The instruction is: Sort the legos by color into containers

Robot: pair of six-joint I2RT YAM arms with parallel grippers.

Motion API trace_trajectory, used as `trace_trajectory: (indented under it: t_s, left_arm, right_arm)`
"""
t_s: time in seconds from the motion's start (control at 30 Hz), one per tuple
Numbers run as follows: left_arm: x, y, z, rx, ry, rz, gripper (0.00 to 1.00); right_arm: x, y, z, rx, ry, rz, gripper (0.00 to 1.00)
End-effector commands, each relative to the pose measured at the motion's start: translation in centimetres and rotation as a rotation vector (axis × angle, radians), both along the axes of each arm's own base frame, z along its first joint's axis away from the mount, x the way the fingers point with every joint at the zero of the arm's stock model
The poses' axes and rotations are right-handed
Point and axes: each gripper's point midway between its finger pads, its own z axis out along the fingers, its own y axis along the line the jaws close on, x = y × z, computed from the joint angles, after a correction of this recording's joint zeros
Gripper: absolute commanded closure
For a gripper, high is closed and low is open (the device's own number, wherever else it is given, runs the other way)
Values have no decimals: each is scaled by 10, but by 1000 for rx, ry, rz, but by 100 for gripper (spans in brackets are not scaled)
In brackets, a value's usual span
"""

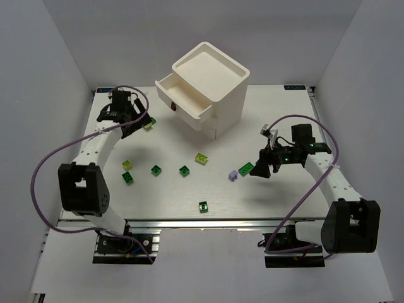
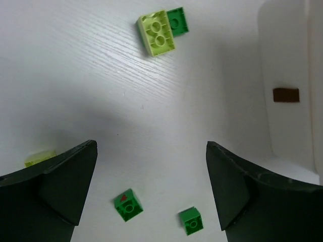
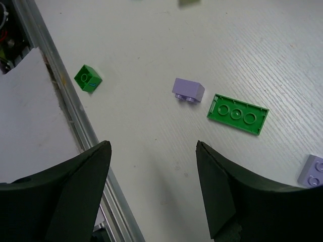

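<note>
1. White, matte, wood-grained surface (image 1: 284, 126) boxed in by plain white walls; a ribbed aluminium rail (image 3: 65, 96) runs along its near edge.
2. At the middle of the far edge sits a white cube-shaped cabinet (image 1: 218, 82) with a recessed top, set corner-on. Its top drawer (image 1: 180, 95) stands pulled out and carries a small dark red-brown pull (image 1: 174, 106).
3. The legos are glossy studded plastic, scattered over the middle and near part of the surface. They include a lime brick (image 1: 201, 158), dark green bricks (image 1: 184, 170) and one green brick near the near edge (image 1: 203, 206).
4. The left gripper (image 1: 136, 120) hangs toward the far left corner, beside the drawer, its black wedge-shaped jaws spread wide with nothing between them.
5. The left wrist view shows a lime two-by-two brick (image 2: 157, 33) touching a green neighbour (image 2: 176, 21).
6. The right gripper (image 1: 260, 169) hovers toward the right edge, jaws spread and empty.
7. Its wrist view shows a flat green plate (image 3: 237, 114) lying underside up, with a lavender brick (image 3: 188, 89) just beside it. A second lavender piece (image 3: 313, 171) sits at the frame's edge and cannot be made out from above.
</note>
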Motion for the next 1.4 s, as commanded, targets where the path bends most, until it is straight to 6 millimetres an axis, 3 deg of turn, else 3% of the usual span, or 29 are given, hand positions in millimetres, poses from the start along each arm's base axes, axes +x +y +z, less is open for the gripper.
trace_trajectory:
  t_s: [0.0,0.07,0.1,0.17,0.2,0.23,0.27,0.3,0.33,0.37,0.4,0.43,0.53,0.83,0.97,1.37]
  left_arm:
    - [0,6,-3,-87,96,161,2]
    - [15,5,-10,-143,110,208,2]
    - [27,3,-3,-163,86,221,2]
    - [37,2,-7,-193,109,277,2]
    - [45,9,-27,-182,158,318,3]
    - [53,9,-19,-197,163,356,5]
    - [48,10,-40,-179,228,365,5]
    - [63,9,-45,-189,246,391,6]
    - [78,8,-34,-201,215,386,9]
    - [83,8,-37,-201,223,391,11]
    - [85,8,-53,-193,263,402,12]
    - [93,8,-48,-193,246,405,14]
    - [99,12,-59,-167,276,430,19]
    - [103,14,-92,-155,347,414,22]
    - [106,11,-102,-162,354,396,31]
    - [115,11,-110,-149,355,374,32]
  right_arm:
    - [22,-4,7,-52,-26,-82,27]
    - [28,-7,6,-76,-29,-128,29]
    - [29,-8,8,-77,-39,-137,29]
    - [31,-7,8,-73,-51,-159,29]
    - [32,-7,8,-72,-54,-163,30]
    - [30,-6,7,-72,-50,-159,30]
    - [30,-6,6,-71,-45,-162,30]
    - [29,-6,6,-71,-40,-165,30]
    - [28,-5,4,-73,-35,-164,30]
    - [27,-5,3,-73,-33,-164,30]
    - [27,-6,2,-73,-32,-166,30]
    - [27,-6,3,-74,-36,-169,30]
    - [26,-7,0,-79,-32,-172,30]
    - [29,-7,-2,-79,-19,-181,29]
    - [30,-7,-2,-82,-19,-180,29]
    - [23,-8,-8,-88,-6,-176,29]
